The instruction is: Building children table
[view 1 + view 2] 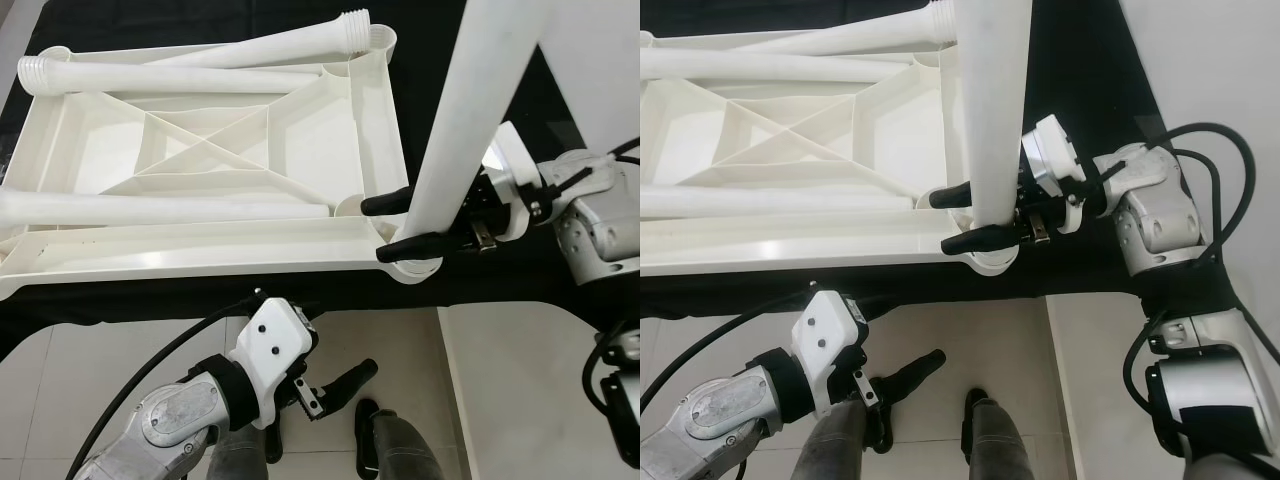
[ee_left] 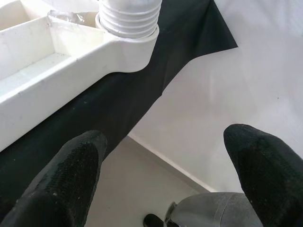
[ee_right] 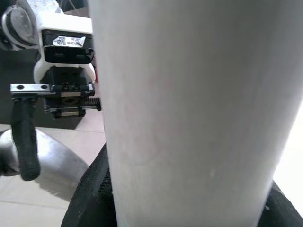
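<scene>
Left eye view: right hand [image 1: 405, 226] clamps the upright leg [image 1: 470, 110] so its end seats in the upside-down tabletop's [image 1: 200, 150] corner socket [image 1: 412, 268], left hand [image 1: 330, 385] hanging open below.

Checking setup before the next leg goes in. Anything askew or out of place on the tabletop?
Mostly fine. Right tool clamps the standing leg at the corner socket; it looks tilted, though that may be the camera angle. Three loose legs lie across the upturned tabletop, two crossed at the far edge. Left tool hangs open below.

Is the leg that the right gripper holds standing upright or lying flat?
Upright. The right gripper clamps the table leg, which stands in the corner socket of the tabletop.
</scene>
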You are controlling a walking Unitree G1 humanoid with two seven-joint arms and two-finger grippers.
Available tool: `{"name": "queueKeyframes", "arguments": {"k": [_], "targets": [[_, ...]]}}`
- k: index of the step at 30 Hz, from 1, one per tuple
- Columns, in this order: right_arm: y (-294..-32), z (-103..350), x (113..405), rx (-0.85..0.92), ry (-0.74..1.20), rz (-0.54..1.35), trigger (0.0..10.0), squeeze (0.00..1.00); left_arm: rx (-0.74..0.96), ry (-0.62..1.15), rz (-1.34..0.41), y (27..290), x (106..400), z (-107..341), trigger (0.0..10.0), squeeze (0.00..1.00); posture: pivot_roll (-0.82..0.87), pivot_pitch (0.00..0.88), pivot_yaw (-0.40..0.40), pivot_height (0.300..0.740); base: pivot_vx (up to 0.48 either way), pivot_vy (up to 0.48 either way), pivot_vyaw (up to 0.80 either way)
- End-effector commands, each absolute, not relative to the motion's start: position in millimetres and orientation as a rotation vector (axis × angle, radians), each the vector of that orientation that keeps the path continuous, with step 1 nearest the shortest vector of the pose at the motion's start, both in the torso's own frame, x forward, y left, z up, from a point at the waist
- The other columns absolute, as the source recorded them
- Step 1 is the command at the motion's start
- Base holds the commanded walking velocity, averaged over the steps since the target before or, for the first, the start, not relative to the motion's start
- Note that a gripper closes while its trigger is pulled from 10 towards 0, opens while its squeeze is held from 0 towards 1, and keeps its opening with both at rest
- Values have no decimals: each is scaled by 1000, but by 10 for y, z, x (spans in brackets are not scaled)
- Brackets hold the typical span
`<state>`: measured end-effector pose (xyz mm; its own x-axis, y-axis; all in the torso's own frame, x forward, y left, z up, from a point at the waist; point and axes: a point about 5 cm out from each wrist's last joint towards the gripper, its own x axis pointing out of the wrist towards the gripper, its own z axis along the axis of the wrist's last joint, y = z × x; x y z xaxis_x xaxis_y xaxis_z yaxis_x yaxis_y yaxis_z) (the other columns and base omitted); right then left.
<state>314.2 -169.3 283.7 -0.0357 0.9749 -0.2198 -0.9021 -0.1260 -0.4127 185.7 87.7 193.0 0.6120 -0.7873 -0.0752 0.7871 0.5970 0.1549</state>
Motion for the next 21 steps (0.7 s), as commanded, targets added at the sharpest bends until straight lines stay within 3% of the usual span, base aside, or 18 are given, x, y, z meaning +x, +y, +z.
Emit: {"name": "queueKeyframes", "arguments": {"k": [1, 9, 17, 21], "targets": [[-1716, 2496, 3190, -457, -47, 1552, 10000, 0, 172, 24, -933, 855, 1814, 1897, 10000, 0, 82, 434, -3, 740, 0, 0, 0], [-1748, 2501, 3185, -395, -88, 1455, 10000, 0, 170, 21, -932, 844, 1826, 1897, 10000, 0, 73, 431, -4, 740, 0, 0, 0], [-1778, 2477, 3256, -346, -77, 1229, 10000, 0, 170, 15, -931, 830, 1842, 1900, 10000, 0, 61, 426, -13, 740, 0, 0, 0], [-1765, 2353, 3312, -310, -33, 956, 10000, 0, 170, 12, -933, 830, 1845, 1900, 10000, 0, 47, 425, -22, 740, 0, 0, 0]]}}
